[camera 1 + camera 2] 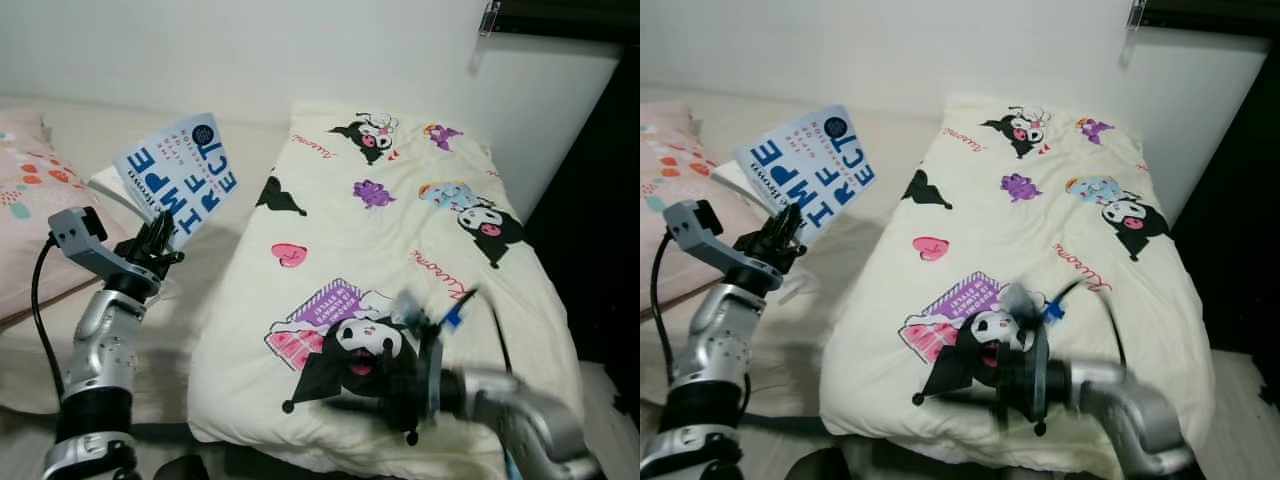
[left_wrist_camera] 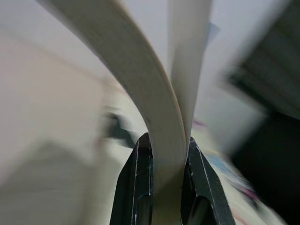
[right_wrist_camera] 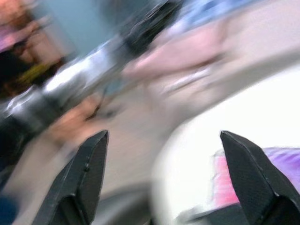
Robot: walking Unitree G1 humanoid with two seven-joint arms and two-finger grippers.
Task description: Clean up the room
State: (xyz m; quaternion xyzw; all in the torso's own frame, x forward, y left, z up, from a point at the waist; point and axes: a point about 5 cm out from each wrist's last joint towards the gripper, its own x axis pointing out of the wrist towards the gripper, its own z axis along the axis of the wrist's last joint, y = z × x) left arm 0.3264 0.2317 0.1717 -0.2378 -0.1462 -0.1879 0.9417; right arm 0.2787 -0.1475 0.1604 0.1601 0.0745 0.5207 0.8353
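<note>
One book (image 1: 178, 172) is raised over the bed (image 1: 215, 250), pinched at its lower edge by the left gripper (image 1: 157, 240). The right gripper (image 3: 164, 183), fingers spread wide and empty, hovers blurred above one cartoon-printed quilt (image 1: 400, 240). One pink pillow (image 1: 25, 200) lies left.

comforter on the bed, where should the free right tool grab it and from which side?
Probably the near edge of the comforter, coming in from the foot of the bed. That edge hangs over the mattress as a loose fold, so fingers can close around it, while the top lies flat with nothing to pinch. The right tool is open and already blurred there. The left tool is shut on the book.
</note>
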